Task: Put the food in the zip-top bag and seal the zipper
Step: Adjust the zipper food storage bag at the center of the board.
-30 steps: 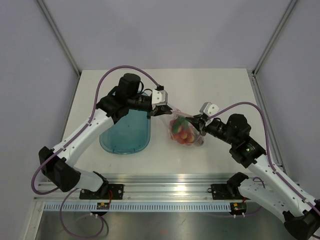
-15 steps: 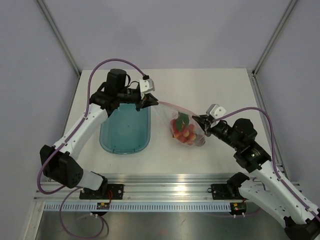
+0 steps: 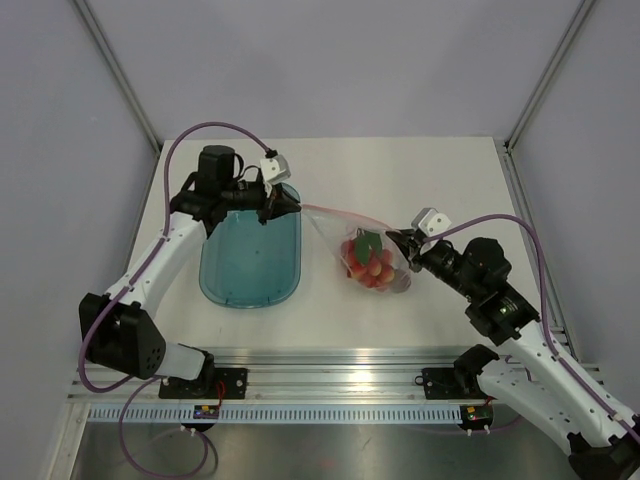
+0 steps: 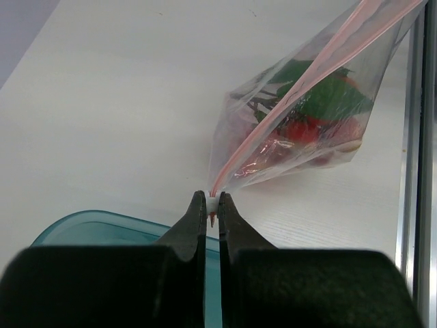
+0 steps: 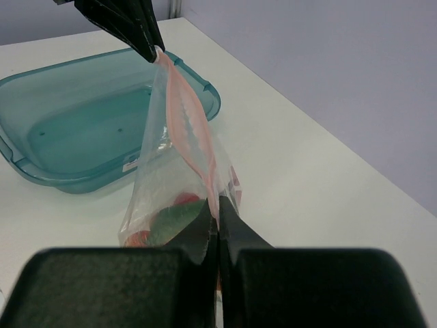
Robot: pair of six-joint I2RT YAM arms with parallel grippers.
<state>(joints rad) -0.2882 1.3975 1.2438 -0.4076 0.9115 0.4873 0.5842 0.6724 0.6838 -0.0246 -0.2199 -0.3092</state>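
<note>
Pinching the left end of the zipper (image 5: 193, 123), the left gripper (image 4: 212, 205) has its fingers pressed together, with only the thin pinkish strip between their tips. The right gripper (image 5: 217, 205) is clamped just as tightly on the strip's other end, its fingers meeting at the right corner of the bag's mouth. Between the two the zipper runs taut, slanting from far left to near right. Whether it is pressed closed along its length cannot be told.

Below the strip hangs the clear zip-top bag (image 4: 293, 137), crinkled, its belly sagging onto the white table (image 3: 420, 170). The food (image 3: 368, 262) is all inside it, heaped at the bottom: red and orange pieces with a green one on top.

The left gripper sits over the far right corner of the teal tray (image 3: 250, 255), which lies just left of the bag. The right gripper is just right of the bag, above the table.
</note>
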